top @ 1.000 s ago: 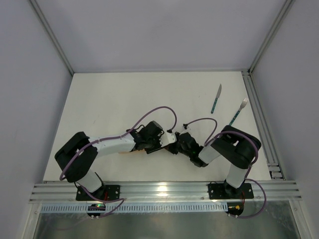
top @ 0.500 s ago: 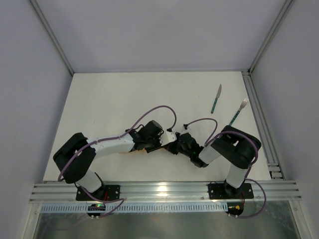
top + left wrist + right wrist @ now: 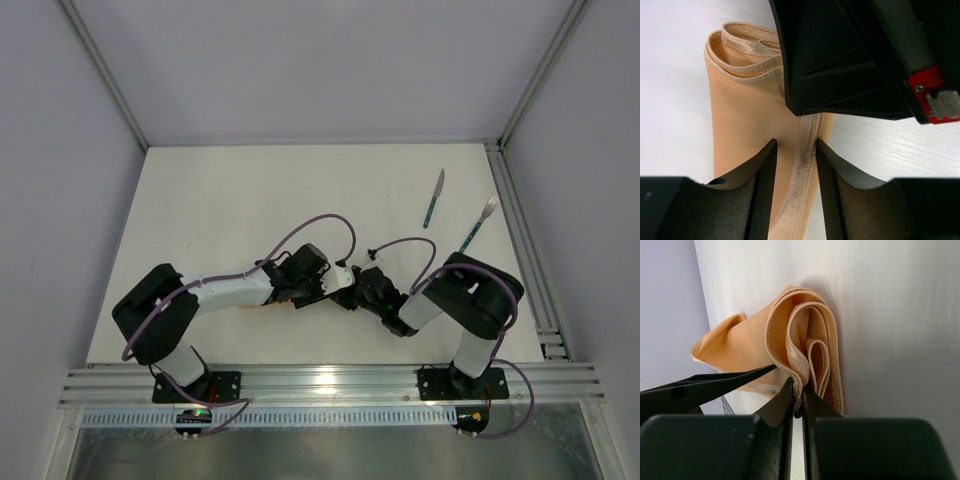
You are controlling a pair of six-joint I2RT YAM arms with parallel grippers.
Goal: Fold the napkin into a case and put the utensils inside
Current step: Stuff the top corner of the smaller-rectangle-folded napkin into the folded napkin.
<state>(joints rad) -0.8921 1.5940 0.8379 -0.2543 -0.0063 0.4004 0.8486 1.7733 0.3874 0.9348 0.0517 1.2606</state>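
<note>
- Near the front middle of the tabletop, both arms meet over the napkin, and it's folded into a narrow layered strip beneath them.
- Right end effector: fingers together, pinching the hemmed edge at the end where the layers curl open in loops.
- Left end effector: fingers apart, straddling a hem strip that runs straight ahead of it. I see no clamp on the cloth.
- The key relation: the strip's long axis follows the left arm's reach toward the right end effector, so the 2 work nose to nose on the same cloth.
- The case looks unfinished to me, its folds loose and gaping, and nothing sits inside it.
- Far right, the knife and fork lie side by side on bare tabletop, well apart from the napkin, metal ends pointing away.
- The right arm is clearly nearer them, so it looks like the one to fetch them.
</note>
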